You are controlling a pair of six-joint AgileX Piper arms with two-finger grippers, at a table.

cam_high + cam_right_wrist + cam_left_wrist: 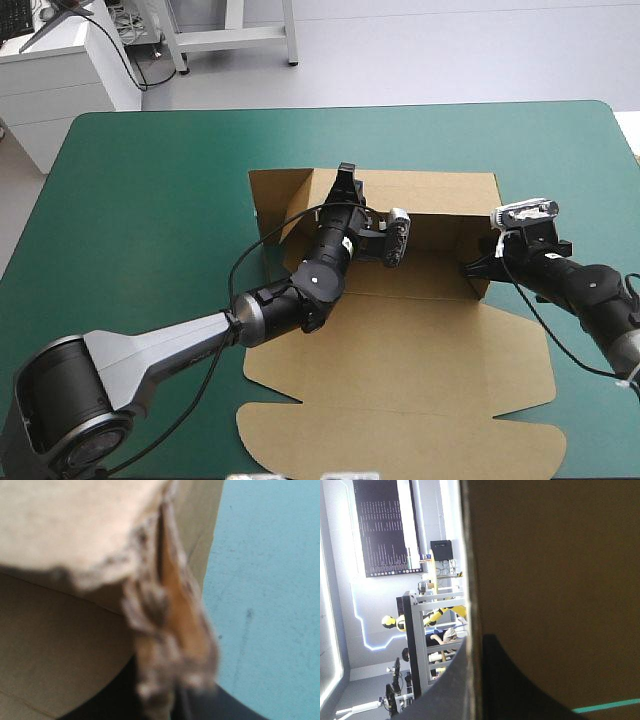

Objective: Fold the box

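The table [150, 180] with its teal-green cover is filling most of the high view. The brown box [400, 350] is lying at its middle, its far wall standing up and its broad lid sheet lying flat toward the near edge. The left gripper [346, 176] is reaching over the middle of the box's far wall, its black fingers [530, 685] all but closed on a raised wall panel. The right gripper [472, 268] is pinching the ragged board edge at the right end wall.
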